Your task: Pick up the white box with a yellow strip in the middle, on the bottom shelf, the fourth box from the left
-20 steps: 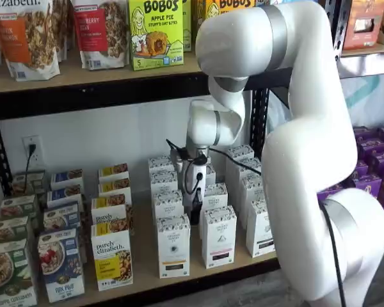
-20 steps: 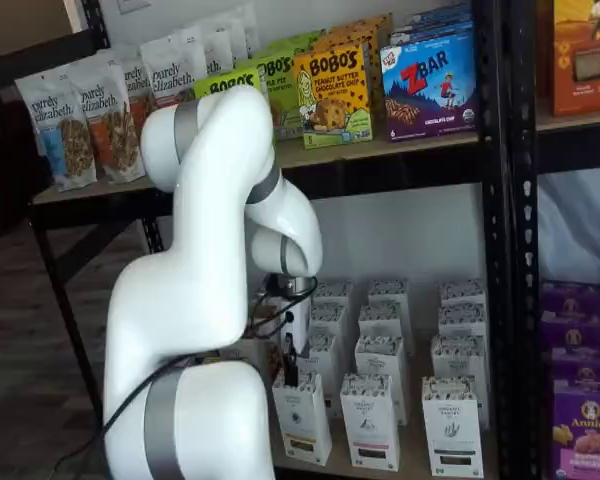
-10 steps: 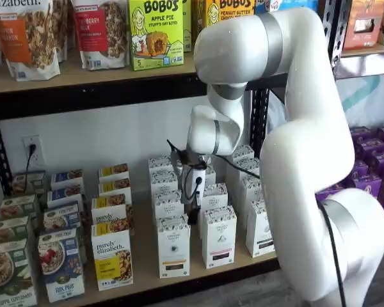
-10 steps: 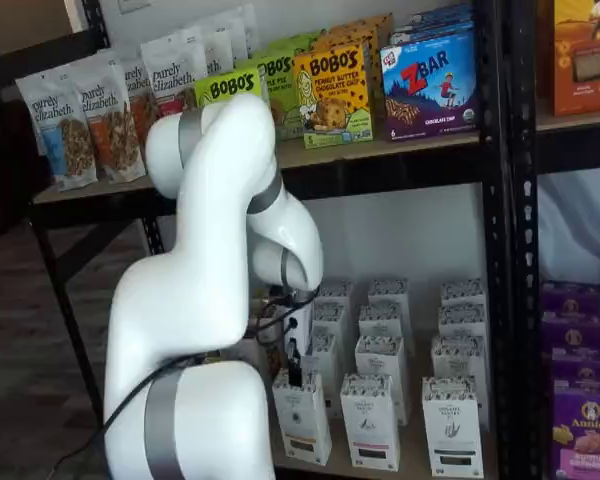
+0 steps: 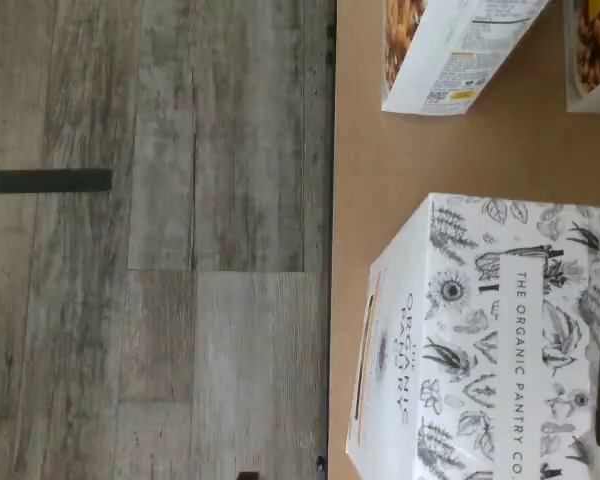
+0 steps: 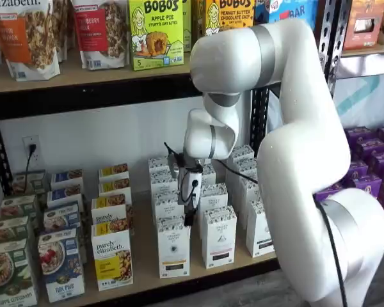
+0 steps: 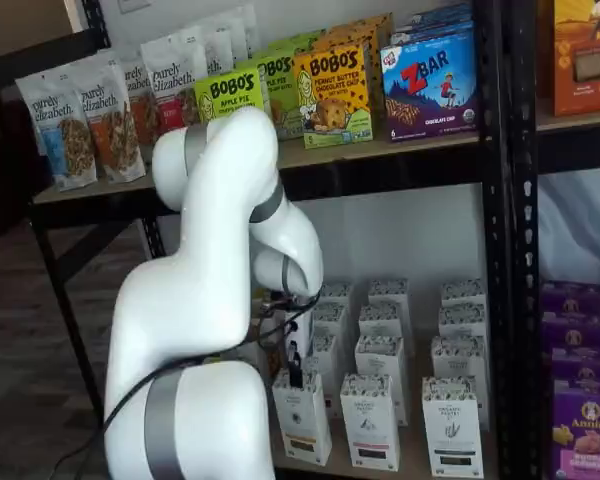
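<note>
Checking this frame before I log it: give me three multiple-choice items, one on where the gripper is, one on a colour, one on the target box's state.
1. The gripper hangs:
A) by the top-shelf bags
B) over the white cartons on the bottom shelf
C) by the purple boxes

2. The white box has a front strip that is:
A) yellowish
B) blue
C) green

3. The white box is:
A) lifted
B) tipped over
C) upright on the shelf

Key: B, both shelf views show the fingers just above the cartons; A, the wrist view shows it; C, it stands on the board.
</note>
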`<state>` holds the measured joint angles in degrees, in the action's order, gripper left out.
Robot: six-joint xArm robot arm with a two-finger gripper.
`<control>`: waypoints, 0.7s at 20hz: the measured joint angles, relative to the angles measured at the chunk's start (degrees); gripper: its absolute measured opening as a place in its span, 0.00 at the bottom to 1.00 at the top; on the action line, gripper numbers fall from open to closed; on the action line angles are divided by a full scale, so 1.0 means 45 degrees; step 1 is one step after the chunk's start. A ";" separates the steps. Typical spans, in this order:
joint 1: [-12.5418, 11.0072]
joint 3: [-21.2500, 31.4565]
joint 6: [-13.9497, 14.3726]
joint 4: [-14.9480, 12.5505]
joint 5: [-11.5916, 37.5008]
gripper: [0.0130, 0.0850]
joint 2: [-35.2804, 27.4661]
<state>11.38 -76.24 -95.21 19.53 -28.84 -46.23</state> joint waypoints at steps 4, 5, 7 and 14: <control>-0.0016 -0.0563 0.0150 -0.0159 -0.0218 1.00 -0.0428; -0.0012 -0.0683 0.0198 -0.0202 -0.0247 1.00 -0.0522; 0.0006 -0.0940 0.0345 -0.0346 -0.0305 1.00 -0.0726; 0.0029 -0.1763 0.0756 -0.0768 -0.0524 1.00 -0.1372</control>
<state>11.52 -84.18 -91.81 16.07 -31.20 -52.41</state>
